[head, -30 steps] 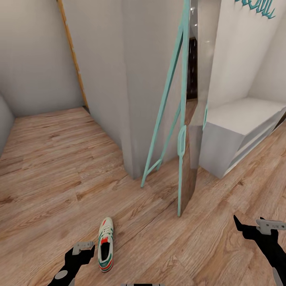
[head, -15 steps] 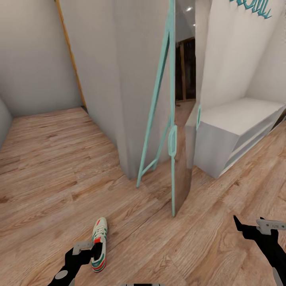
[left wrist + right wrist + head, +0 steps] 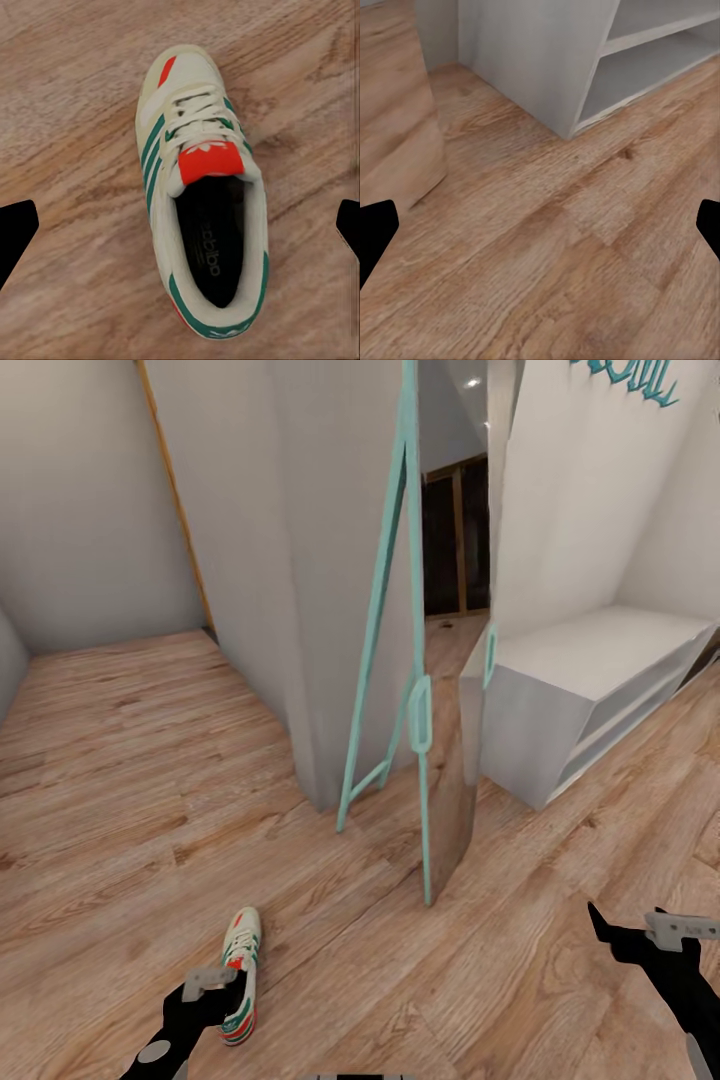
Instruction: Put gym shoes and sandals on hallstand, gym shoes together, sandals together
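Wood planks of the floor (image 3: 130, 780) ran down the corridor to a grey wall, with a teal mirror (image 3: 425, 690) leaning by the corner and the rack (image 3: 580, 690) beyond it, its bench top bare where I could see. One gym shoe (image 3: 240, 975) lay flat on the boards, sole down, toe pointing away from the robot, and the left gripper (image 3: 205, 1000) hung just above its heel end. From the left wrist the shoe (image 3: 202, 195) sat squarely between the dark fingertips (image 3: 15, 236), which stood wide apart and touched nothing. The right gripper (image 3: 640, 935) was held well off to the other side, spread too, empty, facing the rack's open shelves (image 3: 660, 67). I took this for the pick of the first sneaker: next it needed a straight drop and a close across the shoe's sides. No other shoe or sandal showed.
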### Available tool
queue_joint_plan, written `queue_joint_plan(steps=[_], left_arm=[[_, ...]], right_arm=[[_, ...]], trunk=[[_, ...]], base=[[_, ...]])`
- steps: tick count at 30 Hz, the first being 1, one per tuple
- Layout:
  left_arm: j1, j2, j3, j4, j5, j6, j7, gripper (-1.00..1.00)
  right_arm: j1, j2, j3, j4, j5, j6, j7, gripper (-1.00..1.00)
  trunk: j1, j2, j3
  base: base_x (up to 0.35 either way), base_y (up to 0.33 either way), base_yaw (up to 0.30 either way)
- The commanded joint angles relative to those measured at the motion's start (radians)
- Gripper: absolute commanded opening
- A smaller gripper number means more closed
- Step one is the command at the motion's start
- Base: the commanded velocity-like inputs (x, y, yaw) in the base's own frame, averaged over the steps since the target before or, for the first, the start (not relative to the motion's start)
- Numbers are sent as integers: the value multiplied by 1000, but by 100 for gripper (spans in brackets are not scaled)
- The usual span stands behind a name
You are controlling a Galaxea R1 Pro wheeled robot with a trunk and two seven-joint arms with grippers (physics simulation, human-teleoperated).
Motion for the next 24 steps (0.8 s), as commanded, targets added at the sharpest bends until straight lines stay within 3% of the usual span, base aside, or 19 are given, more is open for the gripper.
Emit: queue_joint_plan(steps=[1, 24], left_arm=[[0, 0, -1, 1, 5, -3, 1, 100], [0, 1, -1, 1, 5, -3, 1, 100]], right_arm=[[-1, 0, -2, -1, 0, 5, 6, 100], [-1, 0, -2, -1, 0, 5, 6, 100]], trunk=[[0, 0, -1], [0, 0, -1]], base=[[0, -114, 0], [38, -42, 0]])
